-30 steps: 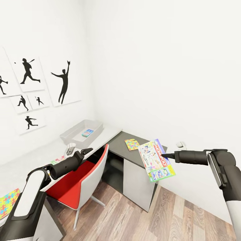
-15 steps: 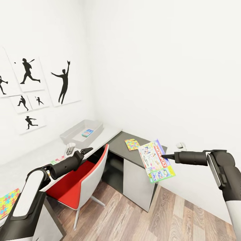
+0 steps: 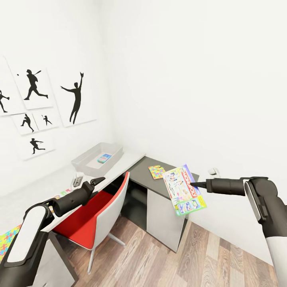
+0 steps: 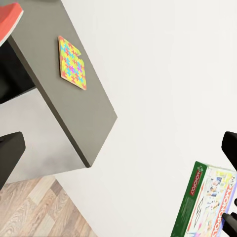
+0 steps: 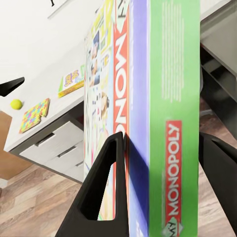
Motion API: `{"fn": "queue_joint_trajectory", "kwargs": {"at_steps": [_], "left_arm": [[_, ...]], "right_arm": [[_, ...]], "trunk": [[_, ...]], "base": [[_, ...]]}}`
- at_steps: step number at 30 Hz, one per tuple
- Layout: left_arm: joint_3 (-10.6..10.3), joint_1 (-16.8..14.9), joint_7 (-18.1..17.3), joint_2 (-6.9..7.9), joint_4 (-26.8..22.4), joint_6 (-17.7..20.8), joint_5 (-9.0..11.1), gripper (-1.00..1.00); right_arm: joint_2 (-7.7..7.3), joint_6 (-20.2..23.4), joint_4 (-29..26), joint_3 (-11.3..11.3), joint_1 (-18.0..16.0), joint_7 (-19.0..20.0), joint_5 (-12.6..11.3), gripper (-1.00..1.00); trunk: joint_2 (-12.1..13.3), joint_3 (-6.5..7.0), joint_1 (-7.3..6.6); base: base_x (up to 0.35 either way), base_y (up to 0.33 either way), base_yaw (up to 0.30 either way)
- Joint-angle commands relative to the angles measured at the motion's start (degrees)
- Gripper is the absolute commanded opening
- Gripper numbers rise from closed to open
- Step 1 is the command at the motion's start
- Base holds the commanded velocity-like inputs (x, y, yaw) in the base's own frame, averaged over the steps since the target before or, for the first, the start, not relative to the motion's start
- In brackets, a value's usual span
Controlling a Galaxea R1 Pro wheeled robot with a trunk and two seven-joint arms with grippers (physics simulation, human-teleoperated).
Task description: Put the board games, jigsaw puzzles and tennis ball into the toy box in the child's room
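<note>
Left hand (image 3: pixel 99 180) has drawn back; right hand (image 3: pixel 193 185) grips Monopoly box (image 3: pixel 184 190).

A: What hangs on the white wall (image 3: pixel 191 79)?

B: Black baseball-player silhouette pictures (image 3: pixel 75 101), a cluster of them, the tallest showing a figure with one arm raised.

A: And lower down?

B: A red chair (image 3: pixel 93 217) with a white back, pushed partly under the desk. Beside it stands a lower dark grey cabinet (image 3: pixel 159 207) with a pale front. Wood plank floor (image 3: pixel 167 259) runs beneath both.
</note>
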Motion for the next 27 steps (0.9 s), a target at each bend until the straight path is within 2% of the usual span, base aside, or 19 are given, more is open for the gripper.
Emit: {"fn": "queue_joint_trajectory", "kwargs": {"at_steps": [1,27], "left_arm": [[0.0,-0.1,0.5,0.00,-0.1,0.2,0.6,1.00],[0.0,-0.1,0.5,0.00,-0.1,0.2,0.6,1.00]], "right_arm": [[0.00,0.5,0.0,0.0,-0.1,0.3,0.1,-1.00],[0.00,0.5,0.0,0.0,-0.1,0.3,0.1,-1.00]], "trunk": [[-0.1,-0.14,0.04],[-0.1,-0.14,0.04]], "base": [[0.000,0.000,0.000],[0.000,0.000,0.000]]}}
